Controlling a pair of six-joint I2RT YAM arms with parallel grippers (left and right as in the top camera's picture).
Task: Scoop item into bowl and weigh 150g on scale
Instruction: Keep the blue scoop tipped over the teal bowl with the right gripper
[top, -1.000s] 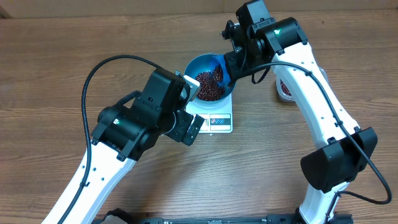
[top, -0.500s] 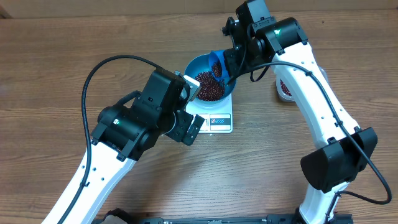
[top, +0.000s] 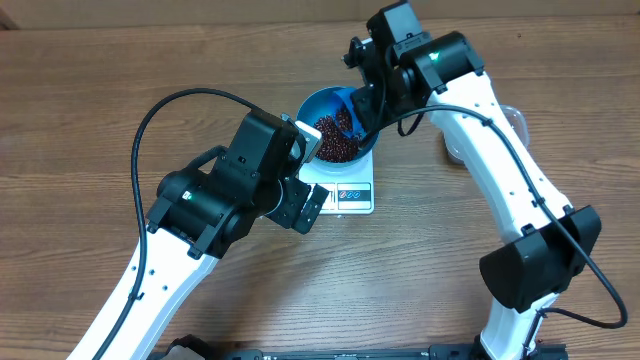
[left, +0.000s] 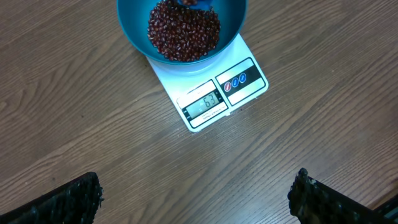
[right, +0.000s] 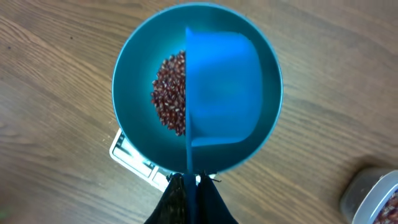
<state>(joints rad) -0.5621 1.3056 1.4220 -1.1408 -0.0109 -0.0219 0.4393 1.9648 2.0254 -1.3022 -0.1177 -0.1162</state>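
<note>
Wood table (top: 100, 80): bowl (right: 134, 74) w/ beans (left: 183, 31) on scale (left: 211, 87); R gripper (right: 191, 186) clamped on scoop (right: 224, 87), L gripper (left: 196, 186) spread.

Counter (top: 80, 120) brown wood grain, smooth, with a dull sheen; bowl (right: 134, 81) smooth blue plastic, faintly glossy; scoop (right: 224, 87) lighter blue plastic, matt; scale (left: 211, 87) smooth white plastic; beans (left: 183, 31) dark red-brown, skins slightly shiny; tub (right: 373, 193) clear plastic; right arm shell (top: 500, 150) glossy white plastic.

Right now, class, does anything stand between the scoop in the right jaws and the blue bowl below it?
Nothing visible does. The scoop hangs directly over the open bowl, which sits on the scale with beans already inside.
</note>
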